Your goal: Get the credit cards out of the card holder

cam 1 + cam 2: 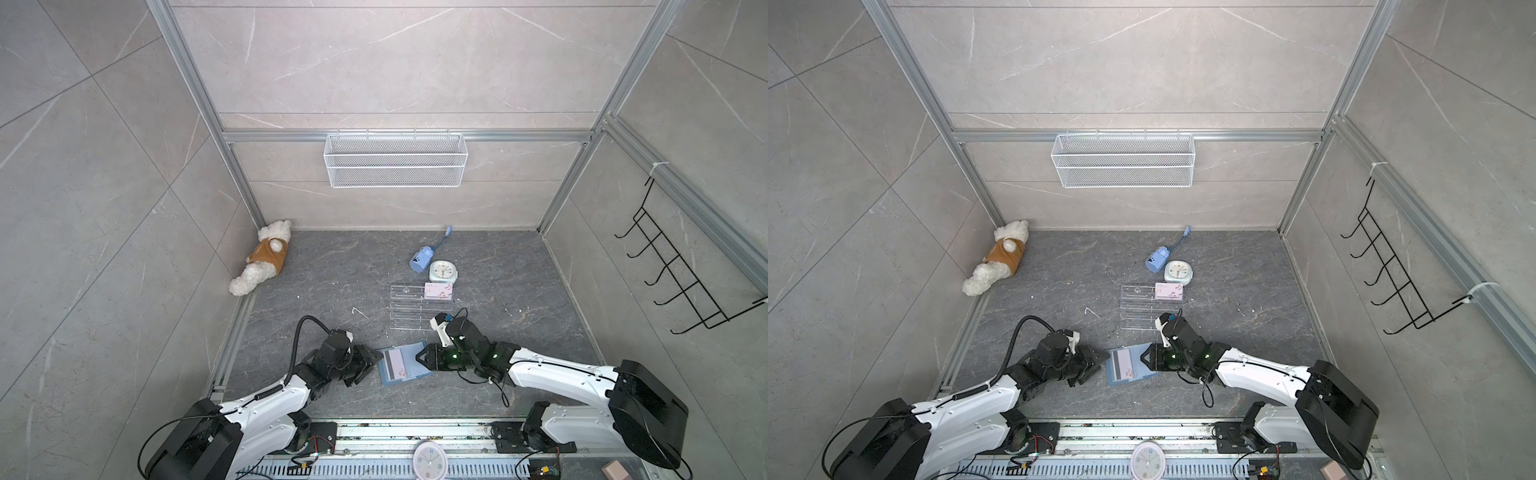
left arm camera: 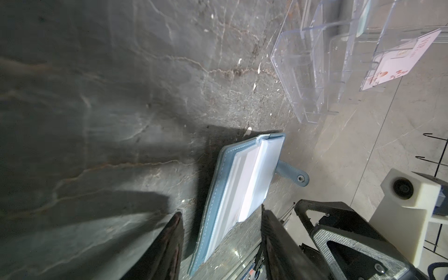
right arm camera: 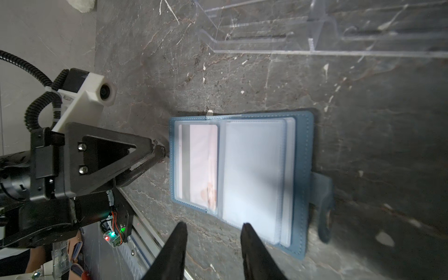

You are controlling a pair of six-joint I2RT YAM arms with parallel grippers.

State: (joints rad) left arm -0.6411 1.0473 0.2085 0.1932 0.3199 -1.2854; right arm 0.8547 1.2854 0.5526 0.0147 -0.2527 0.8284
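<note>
The dusty-blue card holder lies open and flat on the dark floor between the two arms. A pale pink credit card with a dark stripe sits in its clear left sleeve. Another credit card stands in the acrylic rack. My left gripper is open, its jaws on either side of the holder's left edge without touching it. My right gripper is open and empty, low over the holder's right page.
A clear acrylic tiered rack stands just behind the holder. Behind it are a small alarm clock and a blue bottle. A teddy bear lies in the back left corner. A wire basket hangs on the back wall.
</note>
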